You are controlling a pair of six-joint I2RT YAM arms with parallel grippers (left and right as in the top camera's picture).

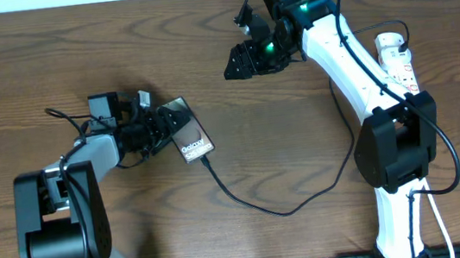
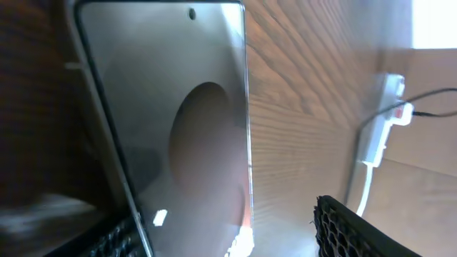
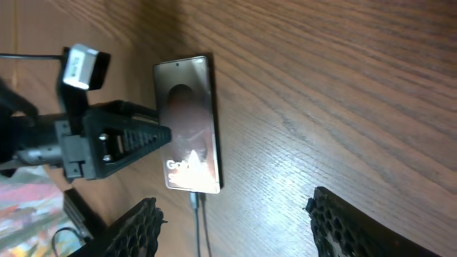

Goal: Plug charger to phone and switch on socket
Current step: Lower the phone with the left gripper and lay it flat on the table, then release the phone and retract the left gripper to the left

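The bronze phone lies on the wooden table, its "Galaxy" lettering up. My left gripper is open at the phone's left side. In the left wrist view the phone sits between the fingers, close to one finger and apart from the other. The black charger cable runs from the phone's lower end, where its tip sits against the phone. My right gripper is open and empty above the table, with the phone ahead of its fingers. The white socket strip lies at the far right.
The right arm crosses in front of the socket strip and hides part of it. The strip, with red marks, also shows in the left wrist view. The cable loops across the table's middle toward the socket strip.
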